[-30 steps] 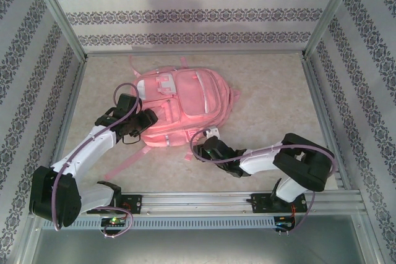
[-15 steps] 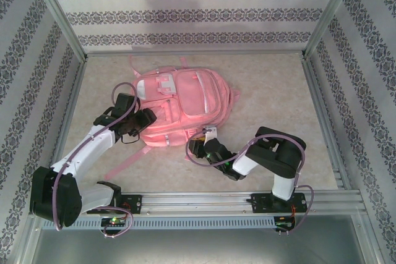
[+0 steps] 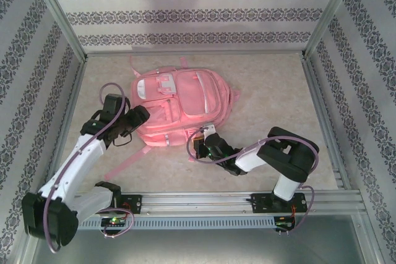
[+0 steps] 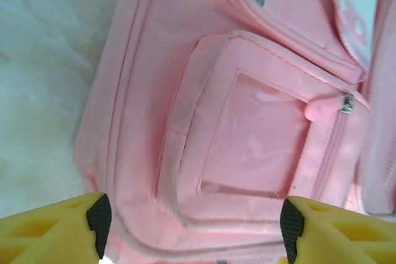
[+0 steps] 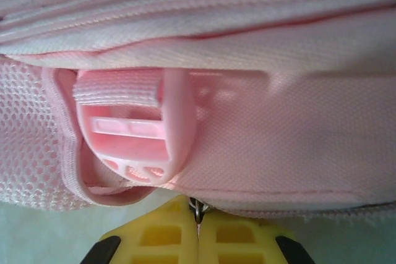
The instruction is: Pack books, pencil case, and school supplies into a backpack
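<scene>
Pink woven-fabric backpack (image 5: 297, 134); rounded plastic buckle (image 5: 139, 134); mesh panel (image 5: 25, 146).

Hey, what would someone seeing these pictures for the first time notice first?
A large pink backpack lies flat in the middle of the table. The left gripper hangs with jaws wide over its clear-windowed pocket, while the right gripper has jaws shut on a small metal zipper pull at its near edge.
</scene>
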### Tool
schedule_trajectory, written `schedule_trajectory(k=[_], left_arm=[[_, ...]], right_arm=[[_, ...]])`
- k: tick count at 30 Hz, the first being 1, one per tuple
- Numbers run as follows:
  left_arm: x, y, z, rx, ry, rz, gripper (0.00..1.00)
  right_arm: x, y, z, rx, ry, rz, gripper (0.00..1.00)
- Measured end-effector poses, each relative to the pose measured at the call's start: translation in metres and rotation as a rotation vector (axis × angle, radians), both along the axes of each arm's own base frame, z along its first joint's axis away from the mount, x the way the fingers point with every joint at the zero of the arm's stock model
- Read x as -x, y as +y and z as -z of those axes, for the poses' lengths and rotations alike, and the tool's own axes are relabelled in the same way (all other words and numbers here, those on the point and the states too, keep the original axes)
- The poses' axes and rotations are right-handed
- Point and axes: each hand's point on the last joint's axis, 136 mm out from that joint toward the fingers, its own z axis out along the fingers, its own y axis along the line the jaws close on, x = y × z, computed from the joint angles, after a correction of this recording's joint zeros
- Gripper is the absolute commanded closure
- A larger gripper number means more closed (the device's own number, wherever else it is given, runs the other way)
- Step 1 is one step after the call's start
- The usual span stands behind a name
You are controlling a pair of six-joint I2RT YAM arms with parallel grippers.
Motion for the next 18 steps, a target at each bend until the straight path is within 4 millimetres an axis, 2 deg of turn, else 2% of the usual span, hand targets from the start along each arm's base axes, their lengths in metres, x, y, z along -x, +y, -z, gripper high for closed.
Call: schedule_trajectory(k=[4, 11, 15, 18], left_arm=[[0.014, 0.004, 0.002, 0.000, -0.008, -0.004, 0.26], [0.031, 0.005, 0.045, 0.000, 0.111, -0.013, 0.30], [0.031, 0.001, 0.060, 0.014, 0.147, -0.010, 0.39], [0.028, -0.001, 0.067, 0.025, 0.150, -0.007, 0.50]], right_arm=[[0.002, -0.002, -0.001, 0.067, 0.011, -0.030, 1.00], [-0.001, -0.017, -0.003, 0.104, 0.038, -0.023, 1.00], [-0.001, -0.024, -0.004, 0.099, 0.057, -0.025, 1.00], [0.001, -0.024, -0.006, 0.098, 0.061, -0.035, 1.00]])
